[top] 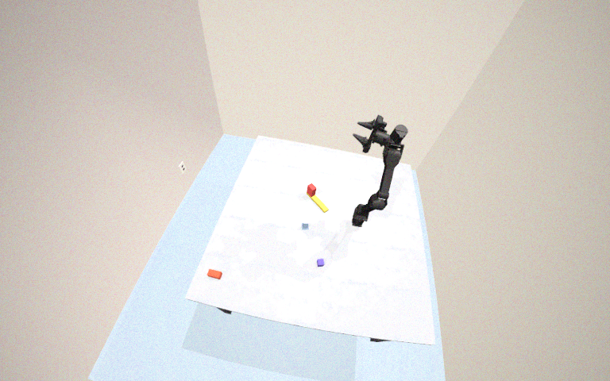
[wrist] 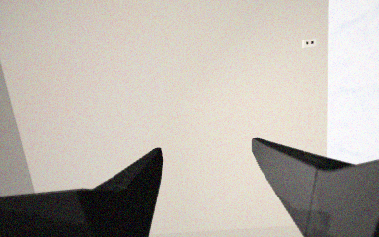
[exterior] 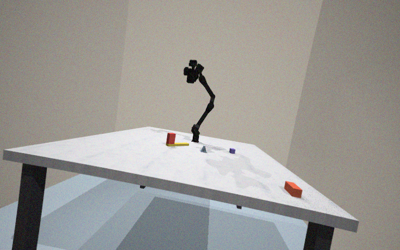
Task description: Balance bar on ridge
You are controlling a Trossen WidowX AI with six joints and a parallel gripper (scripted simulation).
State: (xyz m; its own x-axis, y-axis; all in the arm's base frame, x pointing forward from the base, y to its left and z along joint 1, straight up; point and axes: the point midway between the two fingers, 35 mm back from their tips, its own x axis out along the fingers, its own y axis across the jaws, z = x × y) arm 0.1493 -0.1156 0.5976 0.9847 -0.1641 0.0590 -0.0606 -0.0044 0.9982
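Observation:
The yellow bar [top: 320, 204] [exterior: 180, 144] lies flat on the table. The ridge, a small blue-grey wedge [top: 305, 226] [exterior: 203, 149], stands on the table a short way from the bar, apart from it. My gripper [top: 356, 129] [wrist: 206, 148] is open and empty, raised high above the table and far from the bar and ridge. In the wrist view its two fingertips are wide apart, with only wall between them.
A red block [top: 310, 190] [exterior: 170, 138] stands upright at one end of the bar; whether it touches the bar is unclear. A purple cube [top: 320, 263] [exterior: 232, 150] lies beyond the ridge. An orange-red block [top: 214, 274] [exterior: 292, 189] lies near a table corner.

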